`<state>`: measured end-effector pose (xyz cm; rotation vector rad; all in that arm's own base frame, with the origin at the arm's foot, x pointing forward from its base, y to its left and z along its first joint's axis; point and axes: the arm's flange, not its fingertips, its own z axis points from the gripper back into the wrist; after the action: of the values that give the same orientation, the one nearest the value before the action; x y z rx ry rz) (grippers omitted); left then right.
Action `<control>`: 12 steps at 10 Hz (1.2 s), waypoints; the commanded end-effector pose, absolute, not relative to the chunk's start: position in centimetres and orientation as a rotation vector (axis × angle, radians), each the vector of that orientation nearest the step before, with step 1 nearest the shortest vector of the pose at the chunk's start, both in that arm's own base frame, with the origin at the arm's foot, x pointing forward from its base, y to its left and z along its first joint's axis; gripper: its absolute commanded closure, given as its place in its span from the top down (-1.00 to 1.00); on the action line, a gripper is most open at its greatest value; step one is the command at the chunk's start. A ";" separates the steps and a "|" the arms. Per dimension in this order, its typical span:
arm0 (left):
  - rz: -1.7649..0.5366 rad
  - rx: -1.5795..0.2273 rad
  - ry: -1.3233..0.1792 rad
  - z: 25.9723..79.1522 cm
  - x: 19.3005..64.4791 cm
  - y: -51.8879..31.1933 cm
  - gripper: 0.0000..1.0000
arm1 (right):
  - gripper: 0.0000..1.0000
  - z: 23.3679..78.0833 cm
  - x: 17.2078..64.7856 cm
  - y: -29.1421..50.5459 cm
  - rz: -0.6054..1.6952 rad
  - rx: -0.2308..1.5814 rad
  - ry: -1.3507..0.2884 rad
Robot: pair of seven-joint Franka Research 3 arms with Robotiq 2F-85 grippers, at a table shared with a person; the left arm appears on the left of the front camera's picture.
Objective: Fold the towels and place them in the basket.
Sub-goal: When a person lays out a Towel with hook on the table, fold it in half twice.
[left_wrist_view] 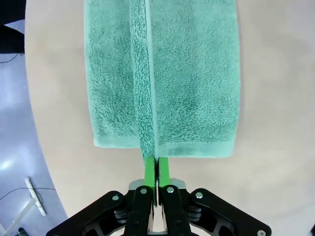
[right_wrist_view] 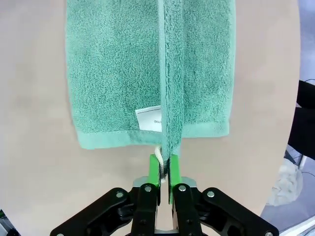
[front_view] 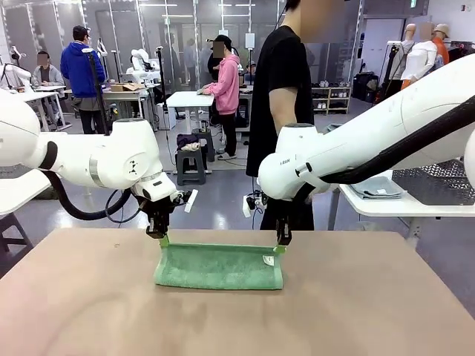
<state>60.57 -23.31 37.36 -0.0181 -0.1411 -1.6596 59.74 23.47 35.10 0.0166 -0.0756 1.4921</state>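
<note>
We see the mint-green towel (front_view: pixel 219 267) lying folded lengthwise on the far middle of the tan table (front_view: pixel 89 297), one long edge lifted at both ends. The left gripper (front_view: pixel 162 236) is pinched tight on its left corner, and the right gripper (front_view: pixel 283 243) is clamped on the right corner beside the white label (right_wrist_view: pixel 147 118). The dark basket (front_view: pixel 438 182) sits on the side table (front_view: pixel 371 205) at right

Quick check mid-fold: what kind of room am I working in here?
Most likely an open-plan lab or workshop: white workbenches in the background, a person in pink working at one, and storage shelving at the back.
</note>
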 end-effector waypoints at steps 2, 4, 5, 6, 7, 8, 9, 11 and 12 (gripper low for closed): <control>-1.671 -0.028 -0.108 37.3 61.8 -22.6 -0.71 | -0.41 34.4 60.4 22.8 1.484 -0.002 -0.076; -1.661 -0.005 -0.139 37.0 61.6 -22.9 -0.34 | -0.01 34.2 60.6 22.5 1.494 -0.015 -0.093; -1.654 0.014 -0.158 36.9 61.5 -23.1 -0.18 | -0.38 34.2 60.6 22.4 1.503 -0.023 -0.103; -1.647 0.016 -0.171 37.0 61.4 -23.2 0.03 | 0.39 34.5 60.7 22.3 1.507 -0.034 -0.110; -1.646 -0.002 -0.181 37.4 60.9 -23.1 0.18 | 0.02 35.3 60.4 22.4 1.502 -0.033 -0.124; -1.652 -0.040 -0.192 38.5 59.9 -22.9 0.38 | 0.79 36.6 59.7 22.5 1.491 -0.023 -0.143; -1.654 -0.076 -0.222 41.0 57.8 -22.4 0.38 | 0.79 38.7 57.9 23.0 1.459 -0.007 -0.152; -1.656 -0.106 -0.289 46.0 53.4 -20.9 0.38 | 0.79 42.6 54.1 24.1 1.373 0.002 -0.183; -1.660 -0.118 -0.309 48.0 51.5 -20.0 0.38 | 0.79 44.2 52.4 24.5 1.289 -0.006 -0.209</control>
<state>54.62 -22.44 46.73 -0.0811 -0.2913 -1.6374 55.10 24.98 43.59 -0.0052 -0.1928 1.3839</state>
